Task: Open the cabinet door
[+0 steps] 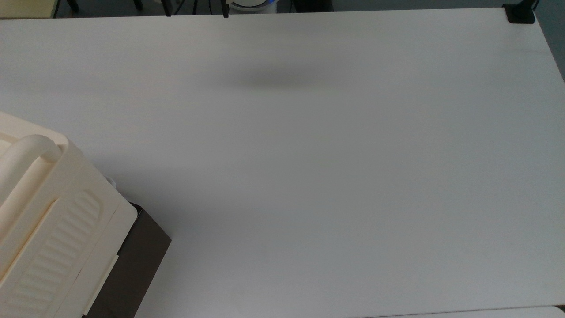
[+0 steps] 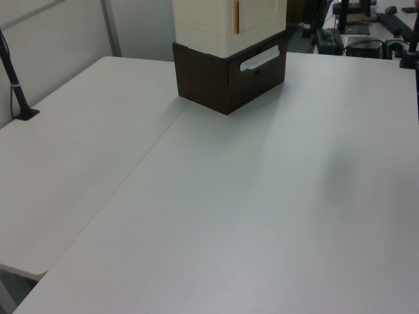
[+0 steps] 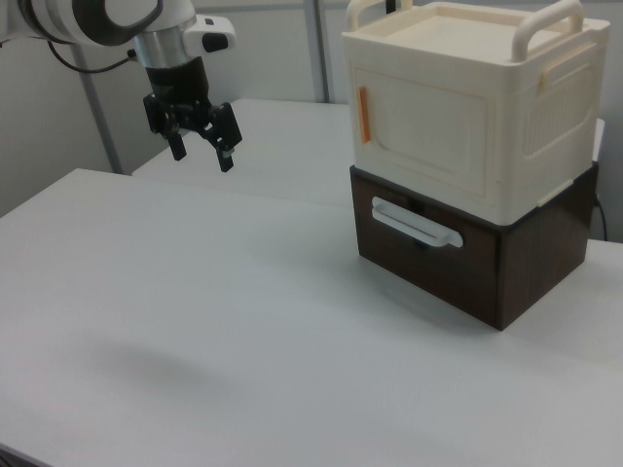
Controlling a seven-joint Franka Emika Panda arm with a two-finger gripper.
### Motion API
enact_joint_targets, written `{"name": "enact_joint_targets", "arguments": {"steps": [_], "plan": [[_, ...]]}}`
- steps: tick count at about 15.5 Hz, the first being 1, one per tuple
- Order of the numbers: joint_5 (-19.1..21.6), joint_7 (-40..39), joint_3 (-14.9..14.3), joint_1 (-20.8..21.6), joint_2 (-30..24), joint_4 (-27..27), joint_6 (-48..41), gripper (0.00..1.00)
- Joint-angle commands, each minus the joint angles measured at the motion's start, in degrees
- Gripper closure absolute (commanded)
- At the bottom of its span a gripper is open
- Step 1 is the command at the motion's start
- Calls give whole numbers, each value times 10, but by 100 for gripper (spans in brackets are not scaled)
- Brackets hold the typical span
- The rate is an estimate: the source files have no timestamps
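- Overhead in the right view, the end effector (image 3: pixel 202 146) hangs above the worktop (image 3: pixel 195 321), fingers spread, gripping nothing.
- It sits well apart from the door (image 3: pixel 421 126), toward the right view's left.
- The door lies flush in the front of the cream cabinet (image 3: pixel 545 117), an orange handle (image 3: pixel 364 115) at its left edge.
- That cabinet stands on a brown drawer box (image 3: pixel 477 268) bearing a white handle (image 3: pixel 417 226).

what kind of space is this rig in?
Likely a robotics lab or office workspace: a robot arm's gripper hangs over a plain white table, a toy-like cream cabinet sits on it, and cables and equipment crowd the left view's background.
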Motion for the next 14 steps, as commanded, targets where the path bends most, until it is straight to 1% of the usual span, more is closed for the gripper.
{"name": "enact_joint_targets", "arguments": {"steps": [1, 14], "plan": [[7, 11, 5, -4, -8, -5, -9, 0], [8, 8, 5, -5, -9, -4, -11, 0]]}}
